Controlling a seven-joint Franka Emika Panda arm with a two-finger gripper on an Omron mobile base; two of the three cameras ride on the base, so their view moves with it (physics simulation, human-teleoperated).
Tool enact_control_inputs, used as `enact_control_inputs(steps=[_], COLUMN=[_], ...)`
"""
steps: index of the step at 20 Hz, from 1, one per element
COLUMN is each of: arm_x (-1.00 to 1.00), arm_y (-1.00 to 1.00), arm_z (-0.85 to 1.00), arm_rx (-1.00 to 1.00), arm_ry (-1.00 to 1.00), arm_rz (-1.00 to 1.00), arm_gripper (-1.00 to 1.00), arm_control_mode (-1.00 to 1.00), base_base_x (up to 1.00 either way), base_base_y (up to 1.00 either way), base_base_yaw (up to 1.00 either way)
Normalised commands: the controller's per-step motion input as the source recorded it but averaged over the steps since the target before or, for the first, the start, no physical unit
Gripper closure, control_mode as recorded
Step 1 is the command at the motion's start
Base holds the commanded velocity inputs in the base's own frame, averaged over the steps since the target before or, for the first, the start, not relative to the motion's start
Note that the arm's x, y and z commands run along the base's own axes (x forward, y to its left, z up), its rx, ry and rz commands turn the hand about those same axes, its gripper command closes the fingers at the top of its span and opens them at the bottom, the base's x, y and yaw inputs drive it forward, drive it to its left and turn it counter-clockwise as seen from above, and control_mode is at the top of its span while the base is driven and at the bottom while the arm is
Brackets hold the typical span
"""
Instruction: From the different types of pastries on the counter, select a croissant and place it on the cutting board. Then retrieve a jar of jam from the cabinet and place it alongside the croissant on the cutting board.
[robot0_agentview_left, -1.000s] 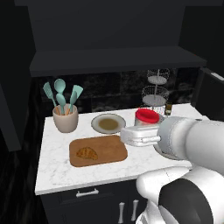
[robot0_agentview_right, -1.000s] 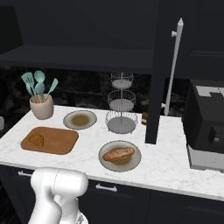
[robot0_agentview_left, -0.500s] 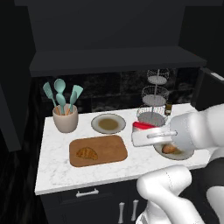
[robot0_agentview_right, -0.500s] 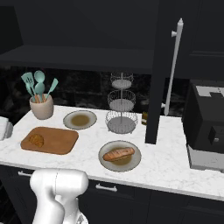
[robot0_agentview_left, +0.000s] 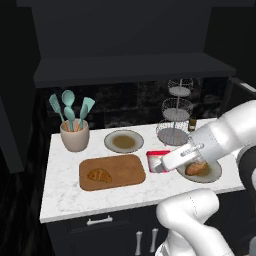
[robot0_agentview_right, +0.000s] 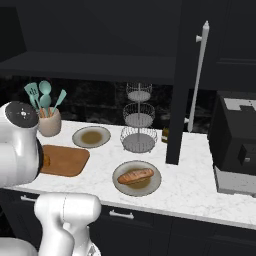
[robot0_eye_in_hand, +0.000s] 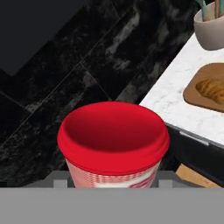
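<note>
While the croissant (robot0_agentview_left: 99, 175) lies on the left half of the cutting board (robot0_agentview_left: 125, 169), the jar of jam (robot0_agentview_left: 157, 160) is held upright just off the board's right edge, above the counter (robot0_agentview_left: 65, 195). The gripper (robot0_agentview_left: 159, 163) is closed on the jar, which shows a red lid and a pale body. From the hand view, the jar (robot0_eye_in_hand: 113, 144) sits close before the lens, its red lid toward the camera and a red-and-white checked band around the body below; no lettering can be read on it. The same view catches the croissant (robot0_eye_in_hand: 212, 90) on the board (robot0_eye_in_hand: 197, 93) at the right edge, with marbled worktop (robot0_eye_in_hand: 175, 103) beside it.

Behind the board stands a beige crock (robot0_agentview_left: 74, 136) holding teal utensils (robot0_agentview_left: 69, 107), and next to it a round grey-rimmed plate (robot0_agentview_left: 124, 141) with a brownish centre. A second plate (robot0_agentview_left: 212, 175) to the right of the jar carries the reddish-brown bun (robot0_agentview_left: 196, 168), partly covered by the arm. A three-tier wire stand (robot0_agentview_left: 175, 116) rises at the back, with a small dark bottle (robot0_agentview_left: 192, 123) just beside it. Above hangs the dark cabinet (robot0_agentview_left: 130, 65) with its shelf ledge. The right base view shows a dark appliance (robot0_agentview_right: 235, 150) at the far end of the counter.
</note>
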Motion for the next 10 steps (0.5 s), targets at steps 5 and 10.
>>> enact_control_inputs(steps=[5, 10], arm_x=[0.15, 0.30], arm_y=[0.10, 0.13], arm_z=[-1.00, -0.99], arm_rx=[0.16, 0.15], arm_ry=[-0.13, -0.16], arm_rz=[0.33, 0.34], arm_gripper=[1.00, 1.00], arm_control_mode=[-1.00, -1.00], base_base_x=[0.00, 0.00], base_base_y=[0.00, 0.00], base_base_yaw=[0.00, 0.00])
